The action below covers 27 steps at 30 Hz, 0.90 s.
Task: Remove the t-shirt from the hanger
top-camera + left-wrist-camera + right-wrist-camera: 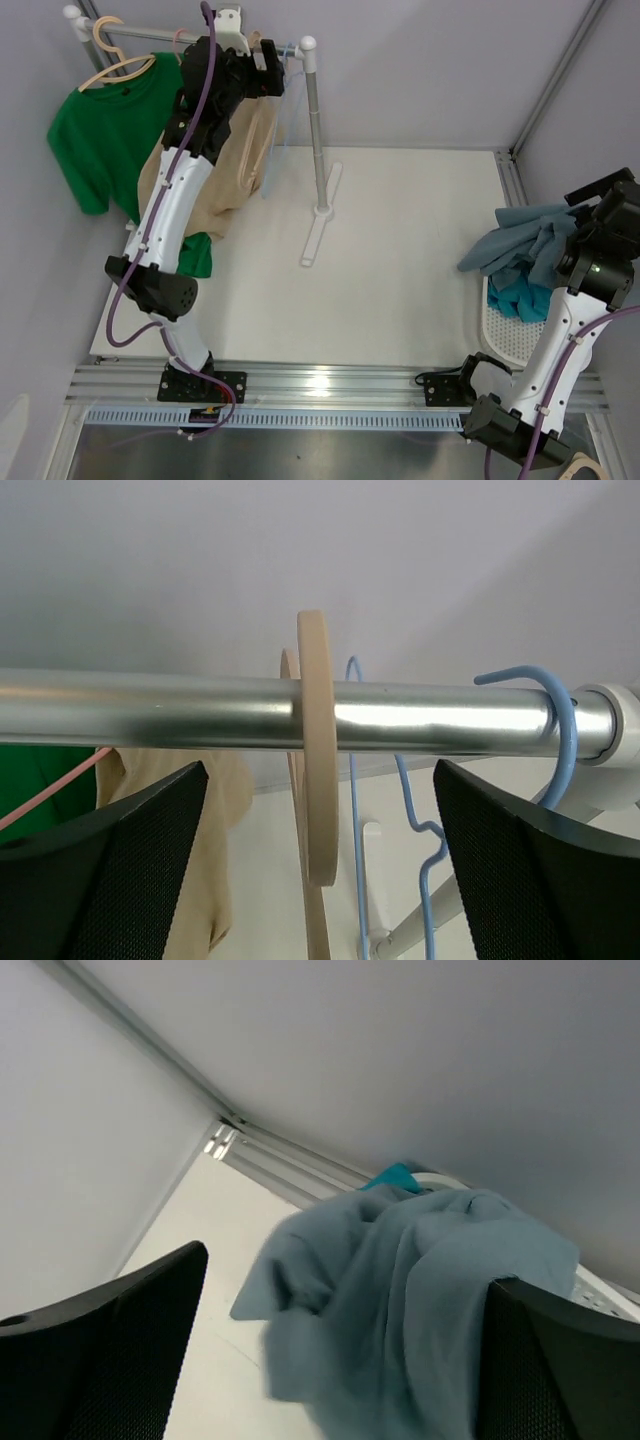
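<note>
A beige t-shirt (235,165) hangs from a pink hanger, beside an empty beige hanger whose hook (318,780) loops over the metal rail (150,710). My left gripper (320,770) is up at the rail, open, its jaws standing wide on either side of that hook without touching it. A grey-blue t-shirt (520,245) lies crumpled at the right, draped over a white basket (500,335). My right gripper (345,1270) hovers open just above it, holding nothing. The grey-blue t-shirt (420,1290) looks blurred at its lower edge in the right wrist view.
A green t-shirt (110,130) hangs at the rail's left end. An empty blue wire hanger (560,740) hangs near the rail's right end. The rack's post (317,130) and foot (322,225) stand mid-table. A teal cloth (515,300) lies in the basket.
</note>
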### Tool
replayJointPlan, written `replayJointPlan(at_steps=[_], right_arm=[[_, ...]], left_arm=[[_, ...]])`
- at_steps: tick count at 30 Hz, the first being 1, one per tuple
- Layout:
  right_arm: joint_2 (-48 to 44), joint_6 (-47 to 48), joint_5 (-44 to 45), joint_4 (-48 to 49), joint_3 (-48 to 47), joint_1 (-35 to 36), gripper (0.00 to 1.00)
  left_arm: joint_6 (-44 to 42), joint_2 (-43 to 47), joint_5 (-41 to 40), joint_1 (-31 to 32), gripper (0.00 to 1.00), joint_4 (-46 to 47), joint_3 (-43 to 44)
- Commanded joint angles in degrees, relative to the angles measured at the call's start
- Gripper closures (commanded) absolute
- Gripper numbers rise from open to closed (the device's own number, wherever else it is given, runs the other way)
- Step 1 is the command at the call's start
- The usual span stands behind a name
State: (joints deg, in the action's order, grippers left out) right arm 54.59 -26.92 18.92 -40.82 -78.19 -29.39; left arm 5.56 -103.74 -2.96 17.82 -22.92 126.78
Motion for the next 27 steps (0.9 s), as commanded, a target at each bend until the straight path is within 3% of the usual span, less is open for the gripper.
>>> replayJointPlan(at_steps=[1,4,8,13,17,20,24,25,27], right_arm=[[-0.71,0.01,-3.68,5.04,-0.9,-0.23,0.01],[1.57,2.73,-11.16,4.62,-6.51,0.81,0.01],[4.82,5.9,-1.2,2.84,-14.17,12.75,0.01],[10.52,7.67,-2.4,0.67,-20.66,23.12,0.01],[9.15,7.14,10.24,-0.41,-19.56,25.7,0.01],[2.57,7.41,14.56,3.72,-14.63,25.7,0.01],[-0.53,4.95,29.47,1.36,-12.51,25.7,0.01],[-0.53,2.07,37.78,-1.26,-12.68,25.7,0.01],[0.25,-0.76,42.94,-4.08,-13.47,25.61,0.01]], left_arm=[[-0.02,4.86,-1.95,-0.33,0.01,-0.28,0.22],[-0.29,8.72,-6.08,-0.42,0.01,-1.07,-0.39],[-0.64,14.0,-7.76,-1.12,0.0,-2.04,-3.2],[0.84,19.62,-4.71,-4.19,0.01,-4.5,-6.88],[3.4,20.95,4.53,-7.45,0.0,-6.26,-7.78],[3.58,21.04,5.42,-7.45,0.01,-6.97,-8.3],[4.89,20.86,6.83,-7.54,0.0,-6.53,-8.31],[5.16,20.69,6.92,-7.45,0.0,-6.61,-8.3],[5.51,20.51,4.91,-7.45,0.0,-7.14,-7.87]])
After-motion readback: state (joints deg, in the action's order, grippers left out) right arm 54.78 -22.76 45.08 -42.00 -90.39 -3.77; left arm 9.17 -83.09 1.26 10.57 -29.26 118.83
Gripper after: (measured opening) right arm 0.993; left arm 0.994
